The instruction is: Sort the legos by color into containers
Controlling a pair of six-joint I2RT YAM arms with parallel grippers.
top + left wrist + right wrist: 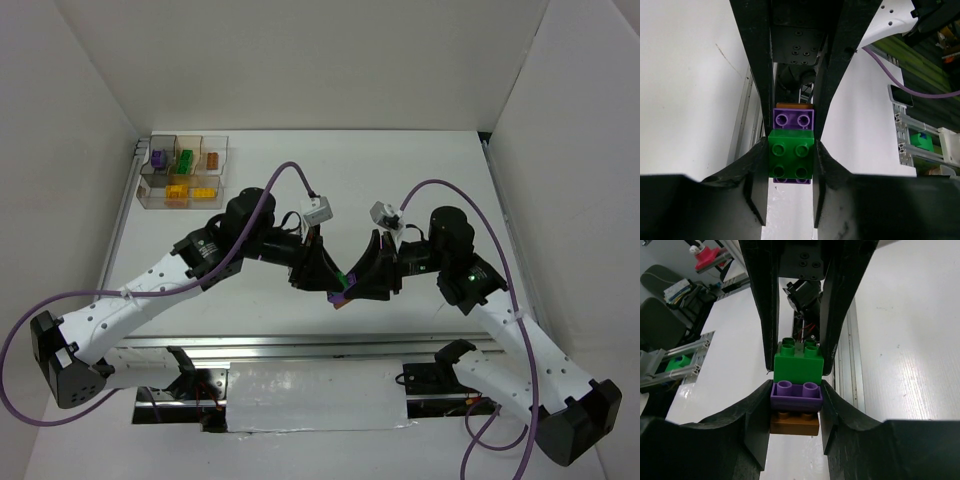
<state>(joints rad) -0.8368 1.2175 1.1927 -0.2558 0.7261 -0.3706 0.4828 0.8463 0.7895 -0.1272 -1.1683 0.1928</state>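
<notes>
A stack of three legos hangs above the table centre between my two grippers: green, purple and brown. My left gripper is shut on the green brick. Behind it are the purple brick and a sliver of brown. My right gripper is shut on the purple brick. The brown brick is stuck on its near side and the green brick on its far side. The clear organizer tray sits at the far left.
The tray cells hold a purple brick, a green one, an orange one and yellow ones. White walls enclose the table on three sides. A metal rail runs along the near edge.
</notes>
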